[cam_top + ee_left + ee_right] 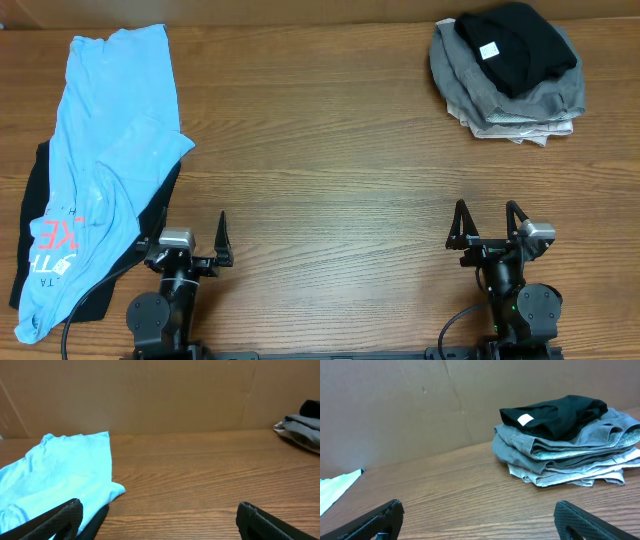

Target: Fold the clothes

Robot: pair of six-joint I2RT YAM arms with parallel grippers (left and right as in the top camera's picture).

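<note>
Left end effector (185, 235): yours, at the near edge of the bench (320, 150), jaws spread wide, nothing between them.
Right end effector (487, 225): yours, near edge on the right side, jaws also wide apart and empty, well apart from any cloth.
T-shirt (105, 150): light blue, unfolded and rumpled, on the bench's left side, running from the far edge down to the near left corner. Red and white lettering shows at its lower end. Its lower right edge is just beside your left end effector.
Black garment (35, 195): under the T-shirt, showing only as dark strips along the shirt's left and lower right edges. Mostly hidden, so you can't tell its shape from here.
Stack (515, 95): folded grey and beige pieces at the far right corner, with a black piece with a small white tag (489, 51) on top.
Wall (160, 395): plain brown board behind the bench.
</note>
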